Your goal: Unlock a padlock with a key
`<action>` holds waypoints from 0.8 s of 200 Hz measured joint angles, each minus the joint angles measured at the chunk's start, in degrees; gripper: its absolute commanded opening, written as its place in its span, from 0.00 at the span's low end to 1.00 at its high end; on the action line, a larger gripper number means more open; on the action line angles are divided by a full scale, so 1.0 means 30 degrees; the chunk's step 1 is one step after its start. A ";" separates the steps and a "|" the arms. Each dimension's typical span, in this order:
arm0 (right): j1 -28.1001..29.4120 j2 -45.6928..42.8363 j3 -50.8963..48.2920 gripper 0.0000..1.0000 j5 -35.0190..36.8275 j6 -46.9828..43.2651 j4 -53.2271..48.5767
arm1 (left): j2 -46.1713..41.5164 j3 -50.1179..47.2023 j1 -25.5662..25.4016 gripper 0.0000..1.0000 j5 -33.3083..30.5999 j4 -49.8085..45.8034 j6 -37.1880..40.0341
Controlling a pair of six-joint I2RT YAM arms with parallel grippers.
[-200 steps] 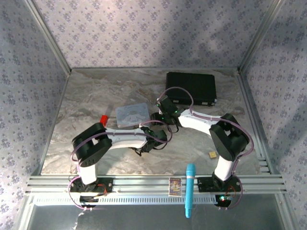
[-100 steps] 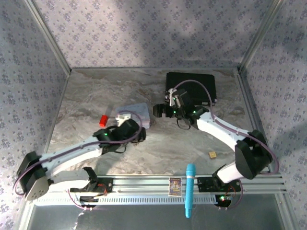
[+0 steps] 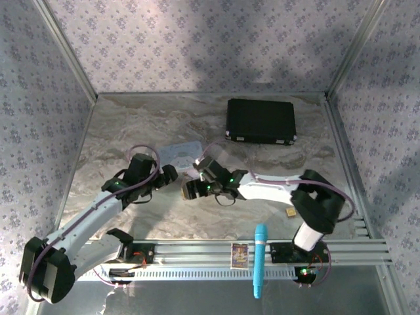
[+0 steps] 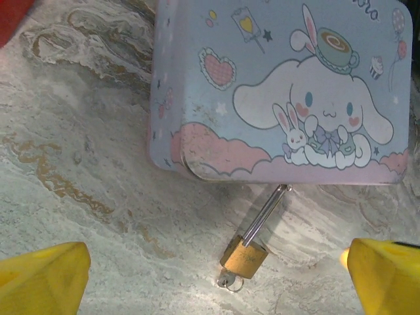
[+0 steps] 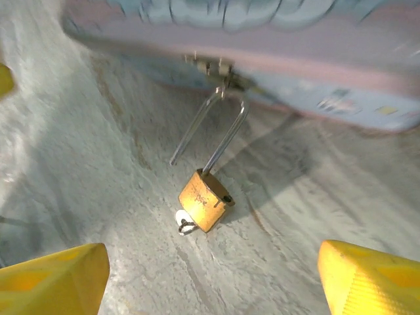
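Note:
The brass padlock (image 4: 244, 256) (image 5: 205, 199) lies on the marble just in front of the pastel tin (image 4: 282, 85) (image 3: 179, 152). Its silver shackle (image 5: 220, 134) hangs from the tin's latch, with one leg standing free of the body. The small silvery key (image 4: 230, 281) (image 5: 184, 222) sticks out of the padlock's bottom with its ring. My left gripper (image 4: 215, 262) (image 3: 168, 174) hovers open above the padlock, yellow fingertips (image 4: 46, 279) wide on either side. My right gripper (image 5: 210, 262) (image 3: 188, 190) is also open over the padlock, touching nothing.
A black case (image 3: 261, 121) lies at the back right. A red block (image 4: 12, 16) sits left of the tin. A small tan square piece (image 3: 290, 212) rests near the right arm's base. A blue cylinder (image 3: 260, 259) and a card (image 3: 239, 254) lie on the front rail.
My right gripper came from the right of the tin to its near side, now over the padlock. The left arm stretched out and its gripper shifted a little left.

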 measured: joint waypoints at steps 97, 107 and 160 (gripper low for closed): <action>0.0474 0.3344 0.1231 0.58 0.0714 0.1494 0.1749 | -0.0204 -0.0590 0.0911 1.00 0.0787 -0.0007 -0.0015; 0.0495 0.3577 0.1384 0.56 0.0896 0.1494 0.1668 | -0.0204 -0.0605 0.0911 1.00 0.0787 0.0000 -0.0015; 0.0743 0.3963 0.1887 0.44 0.1727 0.1727 0.1137 | -0.0204 -0.0605 0.0911 1.00 0.0772 0.0007 -0.0015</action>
